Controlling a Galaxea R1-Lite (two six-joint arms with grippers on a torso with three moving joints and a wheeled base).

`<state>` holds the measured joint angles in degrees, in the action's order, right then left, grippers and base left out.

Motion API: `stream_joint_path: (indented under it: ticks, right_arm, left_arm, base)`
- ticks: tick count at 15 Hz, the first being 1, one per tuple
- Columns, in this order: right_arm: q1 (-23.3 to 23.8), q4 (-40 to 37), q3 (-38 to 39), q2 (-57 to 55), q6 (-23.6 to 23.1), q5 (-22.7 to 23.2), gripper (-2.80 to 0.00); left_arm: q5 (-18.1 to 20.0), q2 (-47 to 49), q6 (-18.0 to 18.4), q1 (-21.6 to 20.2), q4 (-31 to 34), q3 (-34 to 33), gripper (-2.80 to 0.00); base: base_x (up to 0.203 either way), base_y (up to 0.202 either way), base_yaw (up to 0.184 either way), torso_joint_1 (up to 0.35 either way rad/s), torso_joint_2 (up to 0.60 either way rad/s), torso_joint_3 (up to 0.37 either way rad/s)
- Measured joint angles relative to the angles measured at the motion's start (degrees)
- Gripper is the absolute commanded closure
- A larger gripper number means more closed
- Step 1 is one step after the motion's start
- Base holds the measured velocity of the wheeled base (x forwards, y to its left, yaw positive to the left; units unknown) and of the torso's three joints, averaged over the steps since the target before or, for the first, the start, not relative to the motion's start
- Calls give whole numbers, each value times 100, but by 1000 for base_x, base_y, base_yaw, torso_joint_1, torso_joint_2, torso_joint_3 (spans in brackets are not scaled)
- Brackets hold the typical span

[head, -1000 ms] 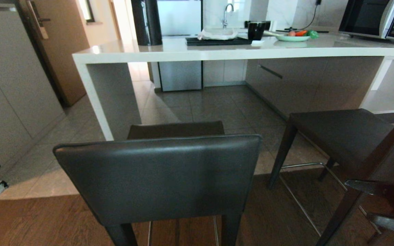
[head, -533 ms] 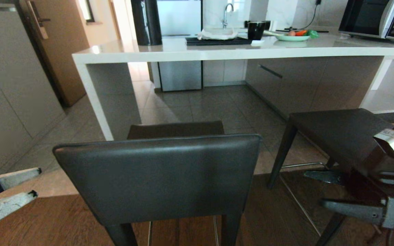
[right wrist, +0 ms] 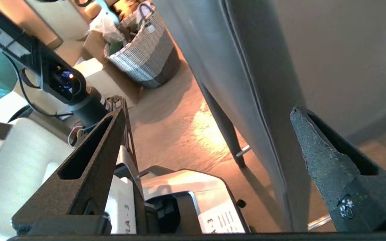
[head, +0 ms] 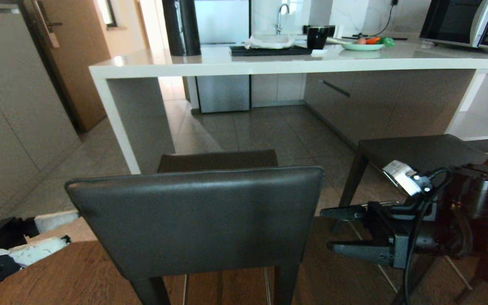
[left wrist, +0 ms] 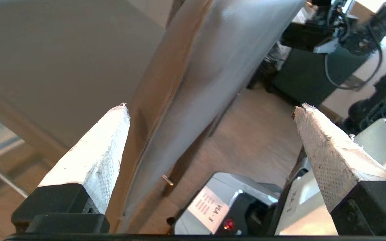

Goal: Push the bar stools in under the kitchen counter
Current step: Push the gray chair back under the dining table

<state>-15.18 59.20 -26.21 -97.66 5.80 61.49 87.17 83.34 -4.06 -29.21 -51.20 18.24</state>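
The nearer of the bar stools (head: 197, 216) stands right before me, its dark grey backrest facing me and its seat short of the kitchen counter (head: 269, 65). A second stool (head: 422, 152) stands to the right, turned at an angle. My left gripper (head: 73, 228) is open at the backrest's left edge. My right gripper (head: 325, 228) is open at its right edge. Between the white left fingers (left wrist: 99, 157) the backrest (left wrist: 193, 83) runs close to one finger. In the right wrist view the backrest (right wrist: 246, 83) lies between the dark fingers (right wrist: 327, 157). Whether either gripper touches it I cannot tell.
On the counter stand a black cylinder (head: 181, 27), a dark tray (head: 269, 51), a plate of vegetables (head: 362, 44) and a microwave (head: 468, 21). Tall cabinets (head: 11, 118) line the left. A wicker basket (right wrist: 146, 57) sits on the wood floor off to my left.
Both arms have swung inward to the near stool's backrest, the left from the lower left edge, the right from the lower right corner. The stools have not moved.
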Motion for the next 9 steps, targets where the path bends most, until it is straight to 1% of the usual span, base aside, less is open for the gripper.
stream_joint_path:
  ticks: [2, 4, 5, 7, 9]
  right_arm:
    - [-80, 74, -211, -277, -5, -91, -280]
    - [-100, 190, -465, -551, 1, -121, -280]
    - [-107, 231, -607, -692, 12, -127, -280]
    - [-151, 244, -918, -939, 34, -144, -280]
    - [-259, 251, -1193, -1206, 39, -196, -280]
  left_arm:
    - [0, 310, 184, 73, -1, 55, -280]
    - [0, 558, 246, 102, -79, 141, -280]
    - [0, 686, 259, 111, -251, 161, -280]
    - [0, 966, 249, 185, -822, 171, -280]
    - [1, 1382, 216, 289, -1676, 121, -280]
  base:
    - [0, 0, 0, 0, 0, 0]
    - [0, 0, 0, 0, 0, 0]
    - [0, 0, 0, 0, 0, 0]
    - [0, 0, 0, 0, 0, 0]
    - [0, 0, 0, 0, 0, 0]
